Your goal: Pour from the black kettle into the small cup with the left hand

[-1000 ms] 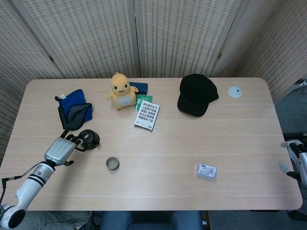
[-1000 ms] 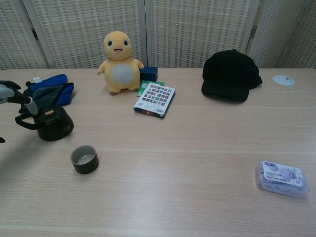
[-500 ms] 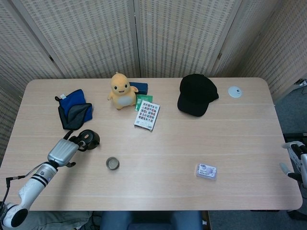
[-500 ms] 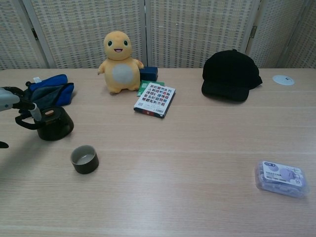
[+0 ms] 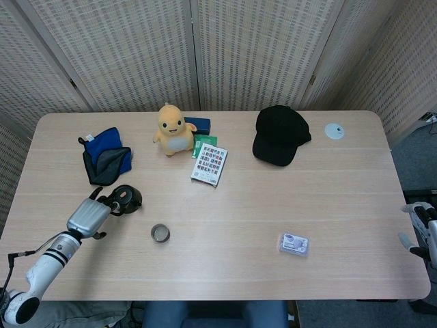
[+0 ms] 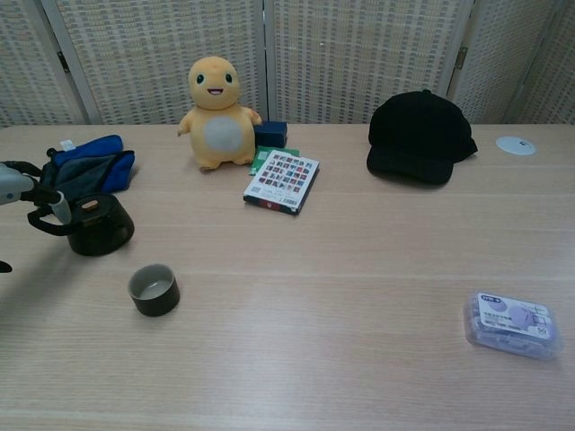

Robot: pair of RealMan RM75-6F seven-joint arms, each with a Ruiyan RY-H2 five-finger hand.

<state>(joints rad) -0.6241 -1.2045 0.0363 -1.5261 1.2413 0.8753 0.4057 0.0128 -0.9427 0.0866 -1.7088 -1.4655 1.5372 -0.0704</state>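
Note:
The black kettle (image 5: 127,198) (image 6: 97,224) stands upright on the table's left side, with its handle toward my left hand. The small dark cup (image 5: 160,233) (image 6: 154,289) sits empty a little in front and to the right of it. My left hand (image 5: 89,214) (image 6: 20,183) lies just left of the kettle. Its fingers (image 6: 59,206) are spread and reach the handle without closing round it. My right hand (image 5: 420,225) hangs off the table's right edge, holding nothing, and shows only in the head view.
A blue and grey pouch (image 5: 106,156) lies behind the kettle. A yellow plush toy (image 5: 173,128), a small book (image 5: 209,164) and a black cap (image 5: 279,135) stand further back. A clear plastic box (image 5: 293,243) lies at front right, and a white disc (image 5: 334,130) at back right.
My left hand has slid slightly toward the table's front while its fingers stay at the kettle's handle. The kettle and the cup have not moved.

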